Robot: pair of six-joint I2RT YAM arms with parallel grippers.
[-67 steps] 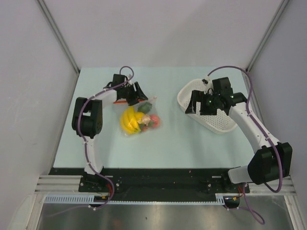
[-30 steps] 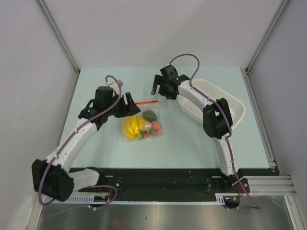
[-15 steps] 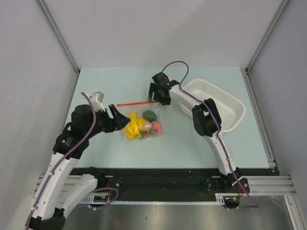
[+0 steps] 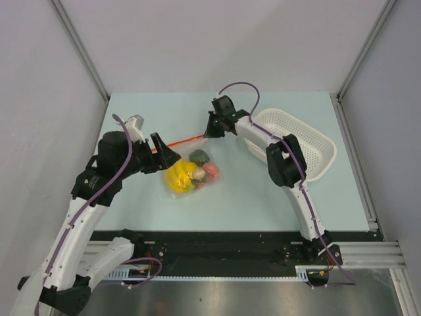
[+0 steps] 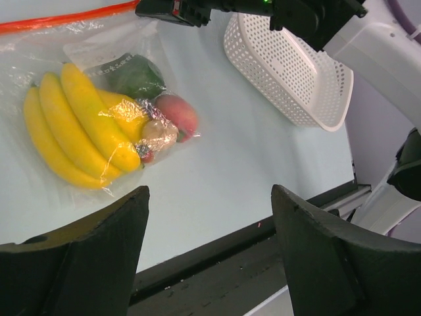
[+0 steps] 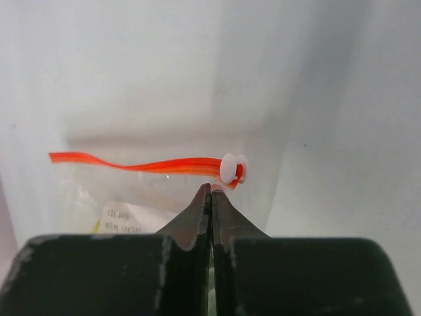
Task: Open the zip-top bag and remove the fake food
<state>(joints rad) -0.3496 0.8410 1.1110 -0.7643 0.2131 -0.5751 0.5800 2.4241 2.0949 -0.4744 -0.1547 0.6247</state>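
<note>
The zip-top bag (image 4: 195, 170) lies flat on the table, its red zip strip (image 4: 181, 141) along the far edge. Inside it shows the fake food: a yellow banana bunch (image 5: 72, 128), a dark green vegetable (image 5: 135, 76), a red piece (image 5: 179, 113) and a small tan egg-like piece (image 5: 152, 130). My right gripper (image 6: 211, 189) is shut on the bag's corner just below the white slider (image 6: 230, 168), at the strip's right end (image 4: 208, 133). My left gripper (image 5: 209, 192) hangs open to the left of the bag (image 4: 170, 153), nothing between its fingers.
A white perforated basket (image 4: 327, 150) stands at the right of the table, also seen in the left wrist view (image 5: 289, 72). The table's near black edge rail (image 5: 263, 243) runs along the side nearest me. Grey walls close in the back and sides.
My right gripper's jaws have closed on the bag's corner by the slider, and that end of the red strip has risen slightly. My left arm has risen well up and moved a good way sideways.
</note>
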